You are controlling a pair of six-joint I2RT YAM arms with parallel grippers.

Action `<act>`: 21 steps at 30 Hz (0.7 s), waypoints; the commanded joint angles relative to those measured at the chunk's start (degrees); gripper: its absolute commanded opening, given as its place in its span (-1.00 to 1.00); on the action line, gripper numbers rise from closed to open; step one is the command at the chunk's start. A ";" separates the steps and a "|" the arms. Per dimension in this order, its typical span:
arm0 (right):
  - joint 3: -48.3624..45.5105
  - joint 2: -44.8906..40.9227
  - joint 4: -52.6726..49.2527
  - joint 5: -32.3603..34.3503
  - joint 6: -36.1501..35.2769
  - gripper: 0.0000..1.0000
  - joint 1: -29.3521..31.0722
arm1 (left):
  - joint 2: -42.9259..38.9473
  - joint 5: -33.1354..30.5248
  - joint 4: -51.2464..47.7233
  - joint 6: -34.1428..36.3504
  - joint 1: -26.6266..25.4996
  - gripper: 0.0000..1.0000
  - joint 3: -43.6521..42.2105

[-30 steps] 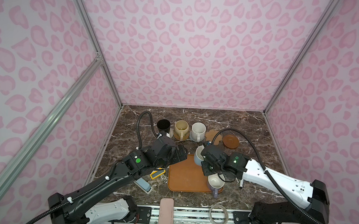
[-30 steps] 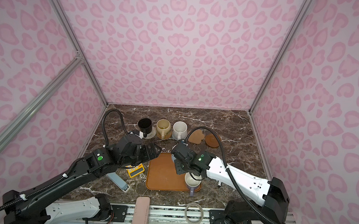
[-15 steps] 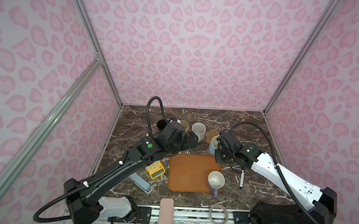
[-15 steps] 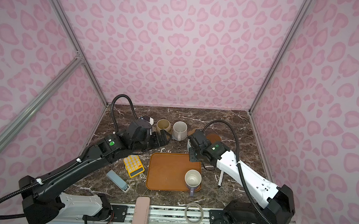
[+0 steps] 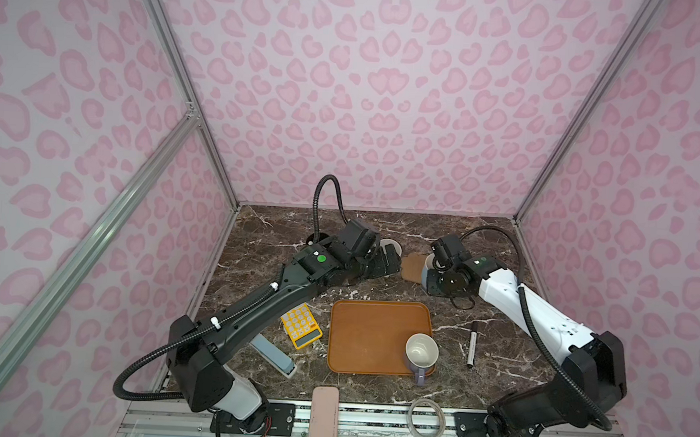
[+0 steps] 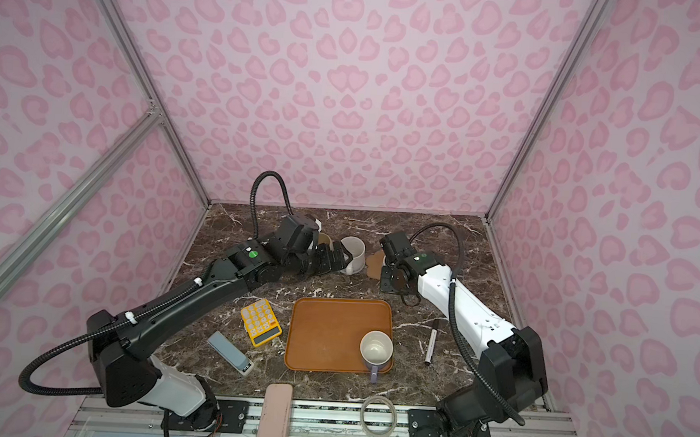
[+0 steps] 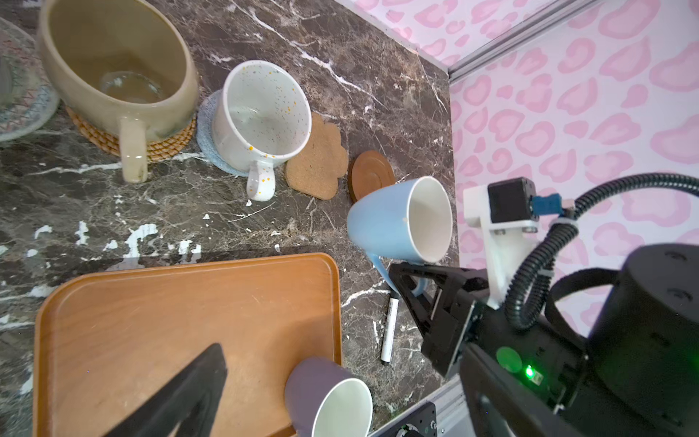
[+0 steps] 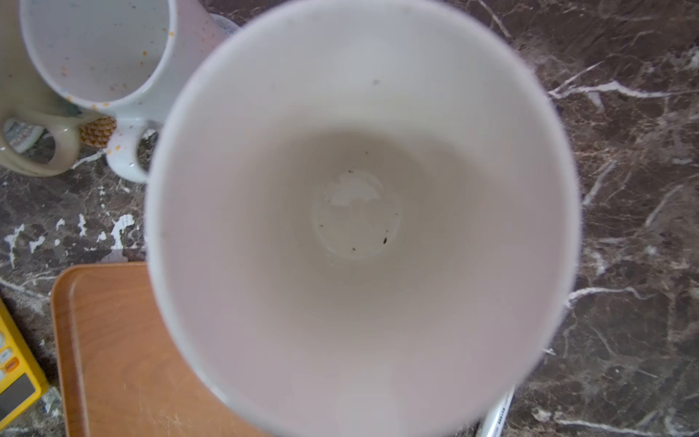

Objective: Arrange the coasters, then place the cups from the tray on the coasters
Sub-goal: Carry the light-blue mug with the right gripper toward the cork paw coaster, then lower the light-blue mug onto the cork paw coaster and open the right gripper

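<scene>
clamped shut on the handle in right gripper [image 7: 401,272]: blue mug [image 7: 393,219], tilted, hanging far right by the dark-brown disc [image 7: 372,172]. likely stiff, slick, breakable; handle grip looks soundest. left gripper [image 6: 331,260] spread wide, empty, near white mug [image 6: 353,246].

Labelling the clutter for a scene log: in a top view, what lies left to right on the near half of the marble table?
From left: grey-blue rectangular case → yellow calculator → orange-brown rectangular tray → black-and-white marker pen.
</scene>
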 commanded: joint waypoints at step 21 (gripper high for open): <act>18.24 22.31 3.03 2.68 1.71 -1.00 -1.27 | 8.43 2.19 6.17 -3.43 2.98 0.98 4.47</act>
